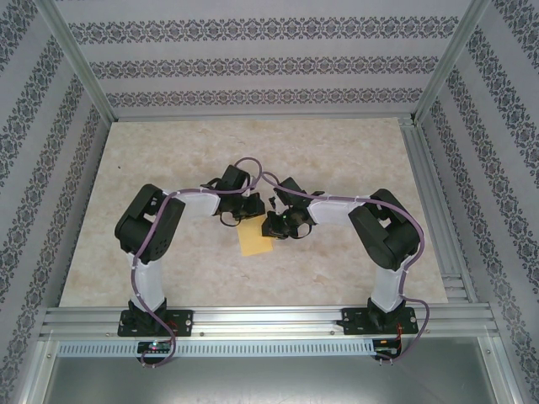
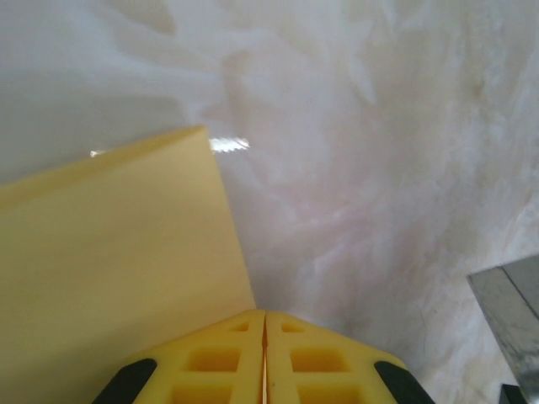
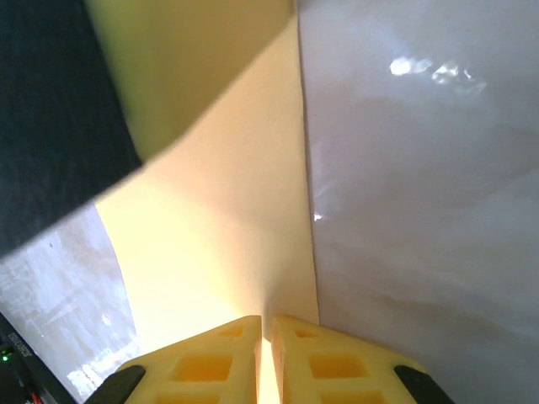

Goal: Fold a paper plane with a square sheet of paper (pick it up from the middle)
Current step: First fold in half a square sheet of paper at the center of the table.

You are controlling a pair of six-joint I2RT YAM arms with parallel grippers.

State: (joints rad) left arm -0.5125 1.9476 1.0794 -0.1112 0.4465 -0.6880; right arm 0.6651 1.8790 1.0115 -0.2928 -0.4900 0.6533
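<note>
Yellow sheet [image 1: 255, 241] lies at the middle of the table [image 1: 182, 255] between the left gripper [image 1: 240, 215] and right gripper [image 1: 278, 225], both equally near, only the left one clamped on its far edge, its long axis running back toward the near side.

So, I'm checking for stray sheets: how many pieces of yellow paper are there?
1. The sheet of paper is near the middle of the table, held by the left tool. Another scrap could lie hidden under the arms.
</note>
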